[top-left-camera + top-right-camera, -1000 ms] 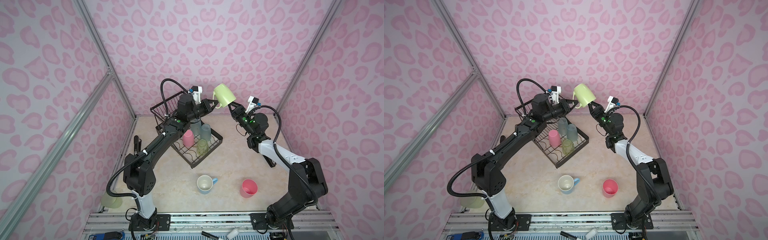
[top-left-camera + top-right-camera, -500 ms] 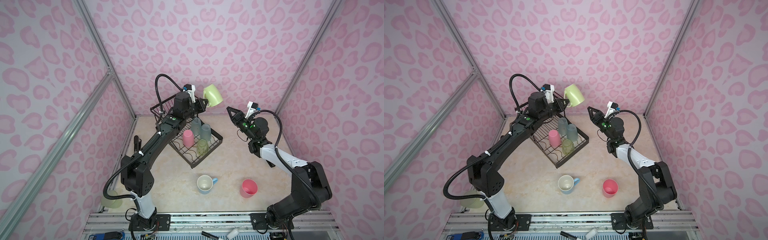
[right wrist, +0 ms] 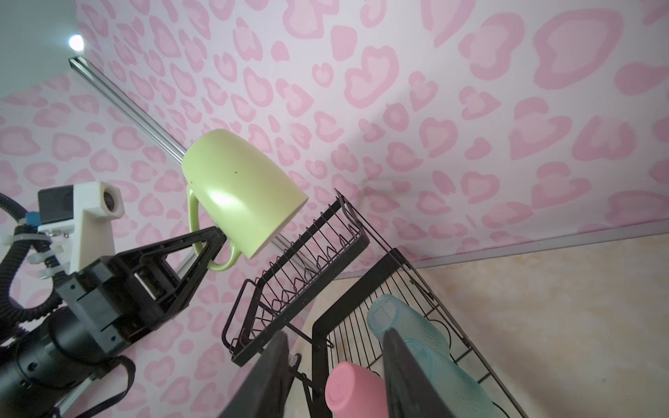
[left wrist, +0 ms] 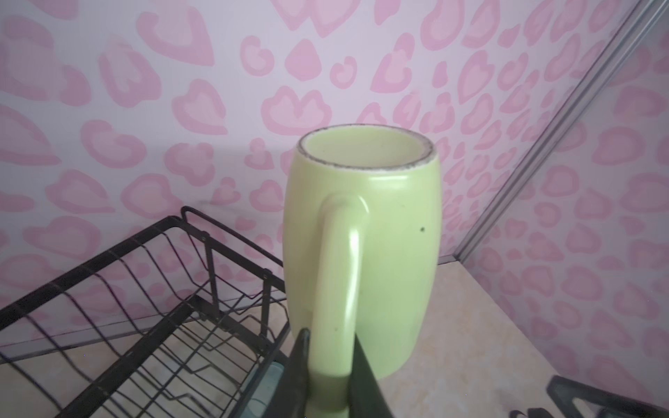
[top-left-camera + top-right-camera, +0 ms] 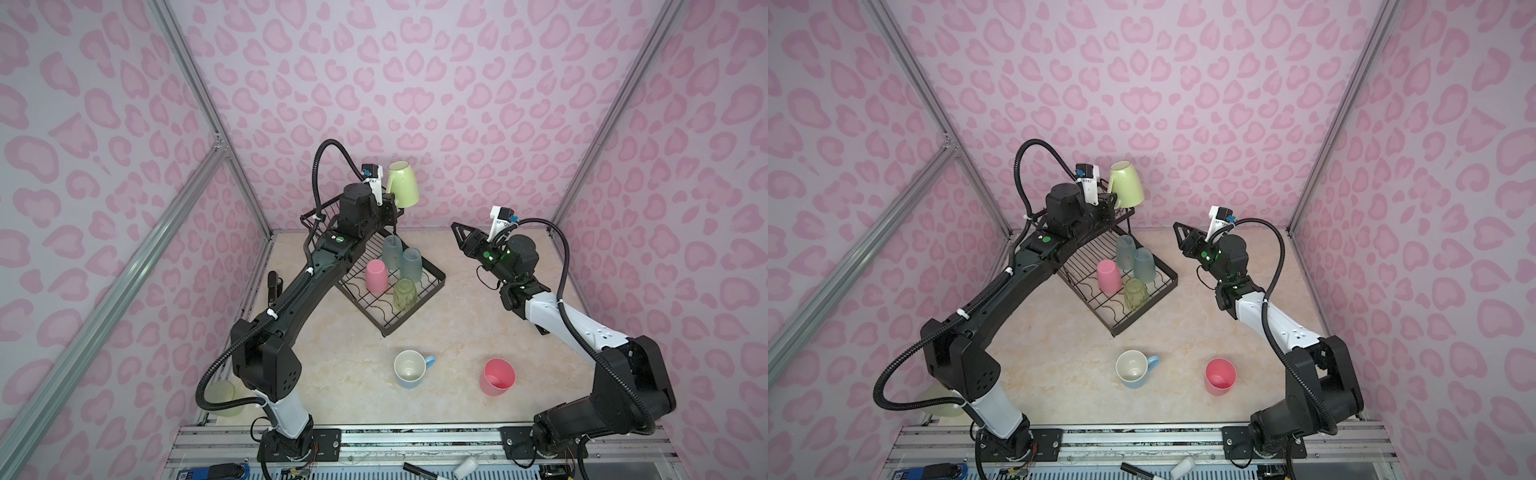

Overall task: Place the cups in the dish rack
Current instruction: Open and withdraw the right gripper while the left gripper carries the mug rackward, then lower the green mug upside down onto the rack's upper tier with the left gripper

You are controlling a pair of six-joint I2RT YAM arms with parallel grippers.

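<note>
My left gripper [image 5: 392, 203] is shut on the handle of the lime mug [image 5: 402, 189], which hangs base-up over the raised upper basket of the black wire dish rack [image 5: 432, 286]. In the left wrist view both fingers pinch the handle of the mug [image 4: 362, 235] at the gripper [image 4: 331, 336]. Two blue-grey tumblers [image 5: 392, 251], a pink cup [image 5: 376, 275] and a green tumbler [image 5: 404, 295] stand inverted in the lower tray. My right gripper [image 5: 455, 226] is open and empty, right of the rack. A light-blue mug [image 5: 410, 369] and a pink cup [image 5: 497, 377] stand upright on the table.
A pale green cup [image 5: 220, 399] sits at the front left by the left arm's base. A marker [image 5: 422, 471] and a white cap lie on the front rail. Pink-patterned walls with metal posts close in the back and sides.
The right gripper has let go of the lime mug and moved down and slightly to the left. The left gripper has carried the mug leftward over the rack's upper basket.
</note>
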